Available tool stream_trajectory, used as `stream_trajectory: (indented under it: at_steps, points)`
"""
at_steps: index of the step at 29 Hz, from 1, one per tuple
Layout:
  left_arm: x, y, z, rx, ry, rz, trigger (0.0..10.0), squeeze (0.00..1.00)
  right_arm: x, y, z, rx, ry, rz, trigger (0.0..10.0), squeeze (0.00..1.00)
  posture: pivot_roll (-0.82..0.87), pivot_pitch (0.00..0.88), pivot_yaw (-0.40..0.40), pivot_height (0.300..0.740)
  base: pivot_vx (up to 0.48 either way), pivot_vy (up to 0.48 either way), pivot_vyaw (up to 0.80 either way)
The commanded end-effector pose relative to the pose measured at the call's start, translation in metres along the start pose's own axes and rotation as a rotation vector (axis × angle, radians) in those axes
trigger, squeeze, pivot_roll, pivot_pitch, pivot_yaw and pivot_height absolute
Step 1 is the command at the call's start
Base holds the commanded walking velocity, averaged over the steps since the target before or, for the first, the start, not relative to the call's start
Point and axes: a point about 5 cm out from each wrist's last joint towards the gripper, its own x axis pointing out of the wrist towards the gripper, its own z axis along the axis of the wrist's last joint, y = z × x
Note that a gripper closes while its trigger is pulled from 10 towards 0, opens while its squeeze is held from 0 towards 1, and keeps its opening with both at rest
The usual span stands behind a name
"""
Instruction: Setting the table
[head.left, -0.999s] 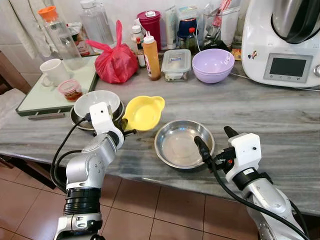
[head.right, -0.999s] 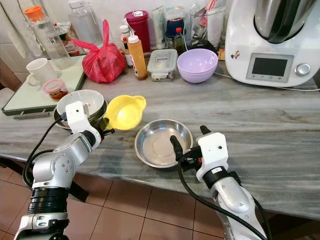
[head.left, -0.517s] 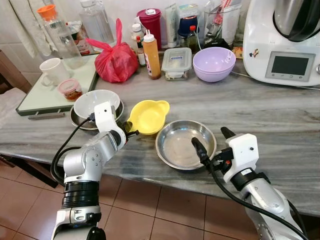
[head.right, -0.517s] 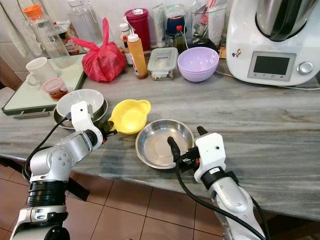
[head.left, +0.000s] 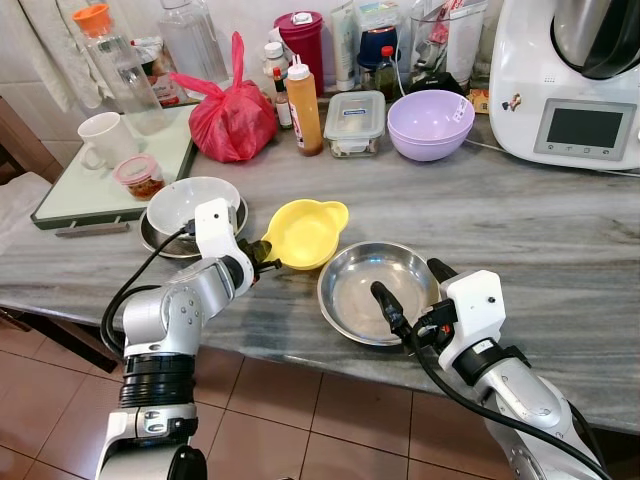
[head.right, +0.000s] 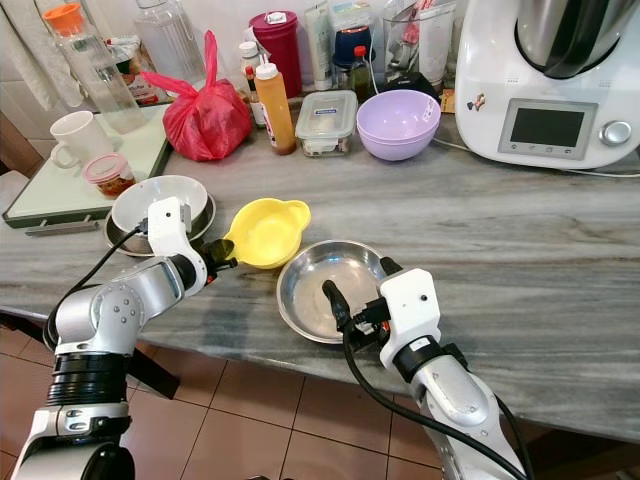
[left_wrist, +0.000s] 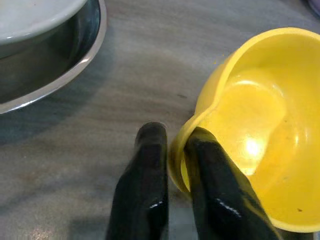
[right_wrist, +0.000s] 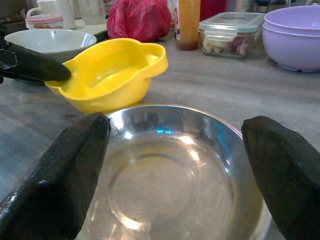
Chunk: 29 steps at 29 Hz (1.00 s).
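While left gripper (head.left: 262, 254) pinches rim of yellow bowl (head.left: 305, 232), one finger inside, one outside, bowl sits low over marble counter (head.left: 560, 250), just left of steel bowl (head.left: 372, 290). Right gripper (head.left: 412, 290) spread wide, one finger over inside of steel bowl, other just past its right rim, nothing held. White bowl (head.left: 190, 205) behind left arm.

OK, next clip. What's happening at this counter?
A humanoid robot is setting out dishes on a marble counter. Its left pincer is shut on the rim of a yellow bowl, one finger inside and one outside, with the bowl beside a steel bowl. The right pincer is open, its fingers spread, one over the inside of that steel bowl and one just past its right rim. A white bowl in a steel dish sits to the left.
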Motion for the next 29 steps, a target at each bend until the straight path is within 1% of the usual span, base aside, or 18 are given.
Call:
stream_trajectory:
  at_steps: [1, 2, 13, 16, 17, 18, 24, 29]
  points:
    - [-0.002, 0.003, 0.004, 0.03, 0.001, 0.019, 10.0, 0.98, 0.002, 0.005, 0.003, 0.009, -0.008, 0.022, 10.0, 0.0, -0.17, 0.079, 0.17, 0.74, 0.0, 0.0, 0.0]
    - [-0.003, 0.003, 0.005, 0.031, 0.001, 0.019, 10.0, 1.0, 0.003, 0.005, 0.003, 0.009, -0.008, 0.023, 10.0, 0.0, -0.17, 0.079, 0.17, 0.74, 0.0, 0.0, 0.0]
    - [-0.005, 0.0, 0.007, 0.045, -0.016, 0.004, 10.0, 1.0, 0.005, 0.005, 0.002, 0.005, -0.007, 0.03, 10.0, 0.0, -0.17, 0.07, 0.163, 0.74, 0.0, 0.0, 0.0]
    - [-0.007, -0.001, 0.01, 0.072, -0.034, -0.003, 10.0, 1.0, 0.006, 0.005, 0.002, 0.005, -0.008, 0.031, 10.0, 0.0, -0.17, 0.068, 0.163, 0.74, 0.0, 0.0, 0.0]
    - [-0.008, -0.002, 0.013, 0.089, -0.053, 0.0, 10.0, 1.0, 0.006, 0.005, 0.002, 0.004, -0.008, 0.031, 10.0, 0.0, -0.16, 0.067, 0.163, 0.74, 0.0, 0.0, 0.0]
    - [-0.008, -0.002, 0.013, 0.089, -0.053, 0.0, 10.0, 1.0, 0.006, 0.005, 0.002, 0.004, -0.008, 0.031, 10.0, 0.0, -0.16, 0.067, 0.163, 0.74, 0.0, 0.0, 0.0]
    - [-0.014, -0.006, 0.026, 0.147, -0.104, -0.012, 10.0, 1.0, 0.007, 0.005, 0.001, 0.005, -0.007, 0.032, 10.0, 0.0, -0.16, 0.068, 0.161, 0.74, 0.0, 0.0, 0.0]
    - [-0.025, -0.003, 0.04, 0.193, -0.193, 0.0, 10.0, 1.0, 0.007, 0.005, 0.001, 0.004, -0.006, 0.031, 10.0, 0.0, -0.16, 0.068, 0.157, 0.74, 0.0, 0.0, 0.0]
